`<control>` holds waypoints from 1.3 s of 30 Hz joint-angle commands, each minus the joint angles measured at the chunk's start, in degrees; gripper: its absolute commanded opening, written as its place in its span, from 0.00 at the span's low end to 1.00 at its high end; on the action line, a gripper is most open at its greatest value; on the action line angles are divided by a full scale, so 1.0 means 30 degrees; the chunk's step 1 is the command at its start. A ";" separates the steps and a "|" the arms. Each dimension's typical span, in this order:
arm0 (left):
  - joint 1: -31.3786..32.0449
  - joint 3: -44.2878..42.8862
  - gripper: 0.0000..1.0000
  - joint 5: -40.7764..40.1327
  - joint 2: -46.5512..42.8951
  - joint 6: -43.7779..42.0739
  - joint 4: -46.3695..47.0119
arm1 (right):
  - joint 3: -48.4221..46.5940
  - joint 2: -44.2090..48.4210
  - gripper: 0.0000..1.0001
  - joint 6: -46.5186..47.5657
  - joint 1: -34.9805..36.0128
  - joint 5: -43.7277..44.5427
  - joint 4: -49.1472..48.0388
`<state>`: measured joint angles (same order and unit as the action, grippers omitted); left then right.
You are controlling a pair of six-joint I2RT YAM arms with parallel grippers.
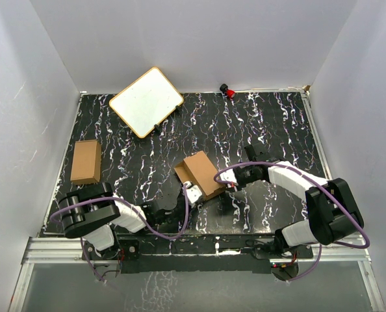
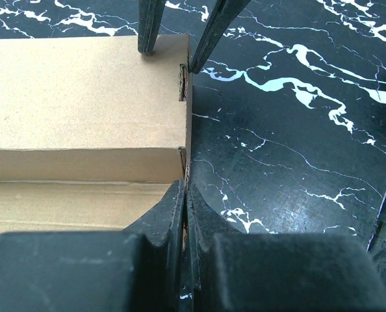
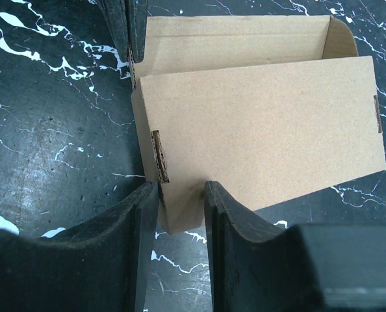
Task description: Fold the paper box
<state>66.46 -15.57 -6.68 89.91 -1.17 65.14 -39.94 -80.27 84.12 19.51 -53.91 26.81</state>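
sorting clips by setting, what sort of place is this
Probably a lab test cell for robot handling, not a home or shop. Plain white walls box in a black marbled table, two arms are bolted to its near edge, and only props lie there: the paper box, a second carton, a small red object and a white board.

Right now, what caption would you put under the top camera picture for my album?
Two robot arms hold the half-folded paper box between the left gripper and right gripper on a marbled table.

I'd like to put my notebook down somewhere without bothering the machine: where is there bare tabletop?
The far right, beyond the right pincer and near the small red object, is bare. So is the stretch between the second carton and the paper box. Crowded: around the box, where both pincers, the left pincer too, grip it, and by the white board.
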 commanded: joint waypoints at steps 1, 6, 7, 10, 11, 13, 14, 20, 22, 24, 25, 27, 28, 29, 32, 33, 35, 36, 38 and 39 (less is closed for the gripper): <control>-0.0106 0.0262 0.00 0.0120 0.0138 0.0411 0.0928 | 0.0072 -0.0338 0.38 0.0554 0.0031 0.0245 -0.0178; -0.0176 0.0437 0.00 0.0124 0.0170 0.0577 0.1173 | 0.0072 -0.0372 0.38 0.0582 0.0052 0.0251 -0.0170; -0.0179 0.0466 0.00 0.0117 0.0224 0.0604 0.1178 | 0.0072 -0.0372 0.38 0.0584 0.0041 0.0246 -0.0175; -0.0208 0.0496 0.00 0.0146 0.0314 0.0704 0.1166 | 0.0043 -0.0387 0.38 0.0584 0.0052 0.0245 -0.0112; -0.0209 0.0495 0.00 0.0190 0.0341 0.0744 0.1613 | 0.0043 -0.0392 0.37 0.0584 0.0055 0.0253 -0.0106; -0.0236 0.0507 0.00 0.0205 0.0436 0.0771 0.1828 | 0.0043 -0.0398 0.38 0.0584 0.0086 0.0246 -0.0115; -0.0238 0.0508 0.00 0.0219 0.0469 0.0778 0.1846 | 0.0043 -0.0401 0.38 0.0584 0.0089 0.0245 -0.0114; -0.0275 0.0533 0.00 0.0320 0.0558 0.0893 0.2018 | 0.0043 -0.0430 0.38 0.0613 0.0111 0.0247 -0.0117; -0.0282 0.0533 0.00 0.0350 0.0589 0.0914 0.2066 | 0.0043 -0.0430 0.38 0.0612 0.0146 0.0260 -0.0095; -0.0311 0.0530 0.00 0.0343 0.0624 0.0947 0.2103 | 0.0043 -0.0458 0.38 0.0614 0.0174 0.0253 -0.0091; -0.0320 0.0510 0.00 0.0361 0.0628 0.0968 0.2103 | 0.0043 -0.0445 0.38 0.0614 0.0177 0.0261 -0.0089; -0.0326 0.0453 0.00 0.0365 0.0641 0.1027 0.2079 | 0.0032 -0.0456 0.38 0.0599 0.0177 0.0280 -0.0088; -0.0340 0.0439 0.00 0.0331 0.0685 0.1099 0.2060 | 0.0016 -0.0474 0.38 0.0604 0.0192 0.0290 -0.0074; -0.0354 0.0419 0.00 0.0330 0.0676 0.1127 0.2050 | 0.0014 -0.0481 0.38 0.0634 0.0205 0.0284 -0.0083; -0.0399 0.0409 0.00 0.0297 0.0714 0.1260 0.2047 | 0.0014 -0.0517 0.38 0.0643 0.0206 0.0302 -0.0051; -0.0419 0.0415 0.00 0.0318 0.0709 0.1283 0.2067 | 0.0014 -0.0511 0.37 0.0643 0.0228 0.0285 -0.0058; -0.0428 0.0416 0.00 0.0330 0.0698 0.1298 0.2077 | 0.0014 -0.0519 0.38 0.0643 0.0234 0.0293 -0.0034; -0.0441 0.0416 0.00 0.0337 0.0685 0.1313 0.2089 | 0.0014 -0.0504 0.38 0.0643 0.0236 0.0299 -0.0056; -0.0443 0.0416 0.00 0.0392 0.0714 0.1343 0.2151 | -0.0003 -0.0547 0.38 0.0643 0.0221 0.0308 -0.0041; -0.0458 0.0445 0.00 0.0396 0.0713 0.1355 0.2208 | -0.0010 -0.0548 0.38 0.0643 0.0245 0.0319 -0.0013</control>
<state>65.43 -14.26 -6.42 92.16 2.02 69.67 -39.94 -80.71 85.12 20.01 -53.98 26.72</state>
